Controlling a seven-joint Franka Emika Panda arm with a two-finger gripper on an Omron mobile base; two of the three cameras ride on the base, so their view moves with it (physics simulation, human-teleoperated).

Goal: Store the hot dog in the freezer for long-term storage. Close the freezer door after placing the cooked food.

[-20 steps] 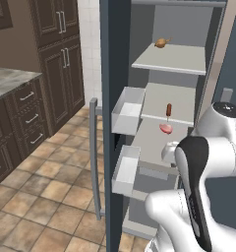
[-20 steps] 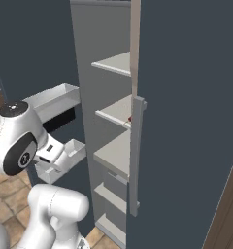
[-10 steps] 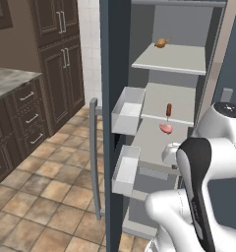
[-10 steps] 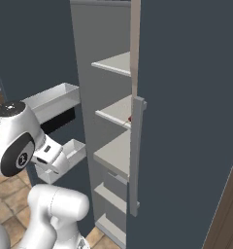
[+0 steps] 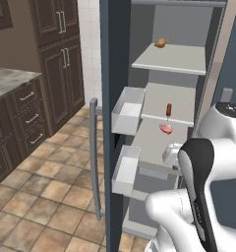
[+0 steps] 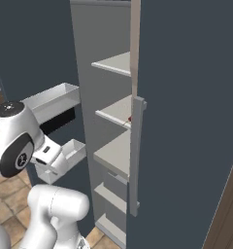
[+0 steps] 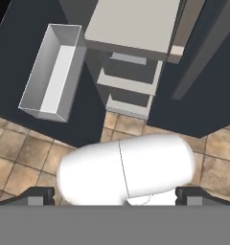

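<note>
The hot dog (image 5: pixel 168 109), a small reddish-brown sausage, stands on a middle shelf inside the freezer (image 5: pixel 176 59). The freezer door (image 5: pixel 115 74) stands wide open at the left, its grey bar handle (image 5: pixel 94 157) outside and white bins (image 5: pixel 127 103) inside. In the hand view my gripper (image 7: pixel 117 196) points down at the tiled floor in front of the freezer. Its dark fingertips (image 7: pixel 40 195) stand far apart, open, with nothing between them. A door bin (image 7: pixel 54 67) and a pale shelf (image 7: pixel 131 24) lie above them in that view.
A pink lump of meat (image 5: pixel 165 128) lies just in front of the hot dog. Tan roundish food (image 5: pixel 161 43) sits on the shelf above. The other fridge door (image 6: pixel 186 97) with its handle (image 6: pixel 135 155) stands right. Brown cabinets (image 5: pixel 56 59) and a counter (image 5: pixel 12 81) stand left.
The arm has shifted very slightly; the gripper stays open. Hot dog, shelves and door stand as before.
</note>
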